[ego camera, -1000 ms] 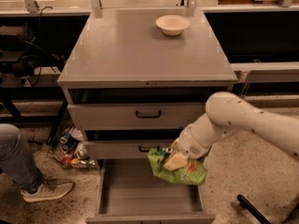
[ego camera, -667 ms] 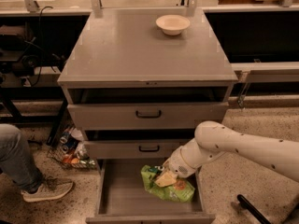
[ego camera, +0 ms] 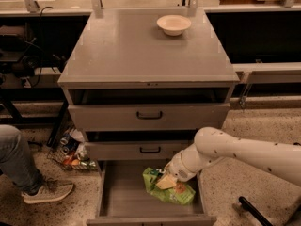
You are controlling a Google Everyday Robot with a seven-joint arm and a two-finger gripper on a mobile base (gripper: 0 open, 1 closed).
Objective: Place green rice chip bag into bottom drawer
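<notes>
The green rice chip bag (ego camera: 168,189) is a crinkly light-green foil bag with orange chip pictures. It is low inside the open bottom drawer (ego camera: 123,194), at its right side, over the flat grey floor. My gripper (ego camera: 165,181) at the end of the white arm reaches down from the right and sits on top of the bag; its end is partly hidden by the bag and the wrist. I cannot tell whether the bag rests on the floor.
Two shallower grey drawers (ego camera: 149,116) with black handles are above, slightly pulled out. A cream bowl (ego camera: 174,24) stands on the cabinet top. A person's leg and shoe (ego camera: 44,191) are at the left, by a wire basket of items (ego camera: 71,156).
My arm has moved down and left, carrying the bag from in front of the middle drawer into the bottom drawer.
</notes>
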